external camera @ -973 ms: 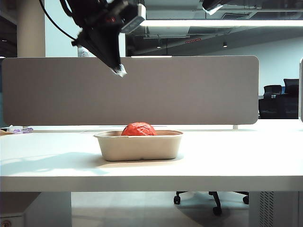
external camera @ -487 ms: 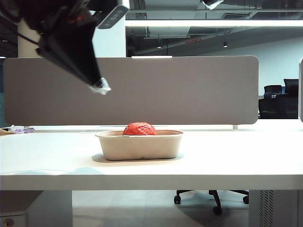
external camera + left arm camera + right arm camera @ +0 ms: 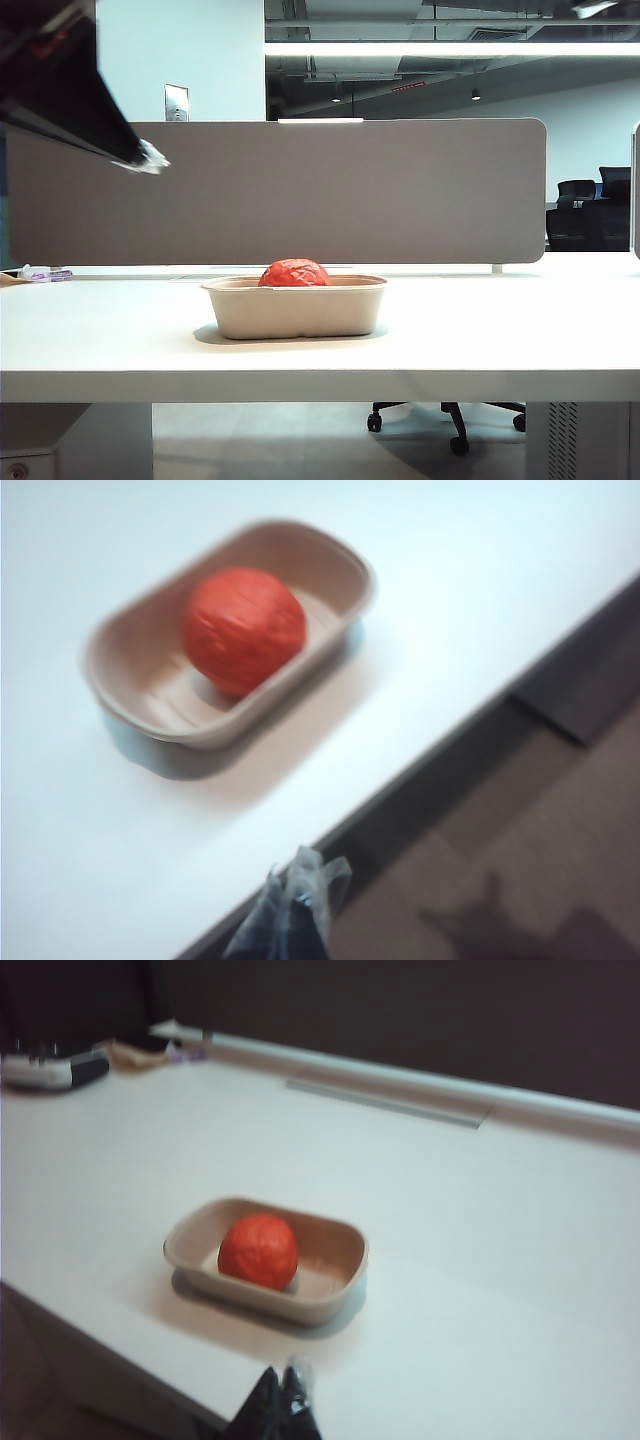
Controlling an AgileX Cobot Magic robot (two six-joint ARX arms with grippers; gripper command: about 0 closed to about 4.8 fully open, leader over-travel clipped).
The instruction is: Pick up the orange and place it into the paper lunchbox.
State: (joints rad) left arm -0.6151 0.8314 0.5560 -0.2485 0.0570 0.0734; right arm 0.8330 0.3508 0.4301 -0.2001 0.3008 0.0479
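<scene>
Hovering shut and empty: left pincer (image 3: 296, 900), right pincer (image 3: 283, 1392).

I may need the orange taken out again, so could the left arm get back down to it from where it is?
Probably yes. The orange sits uncovered in the paper lunchbox, nothing above it. The left gripper, shut and empty, hangs high off to the side; the right gripper is shut, also clear.

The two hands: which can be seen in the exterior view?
The left hand, shut and empty at the upper left, far above the orange in the paper lunchbox. The right hand, also shut, just shows at the top edge, toward the right.
</scene>
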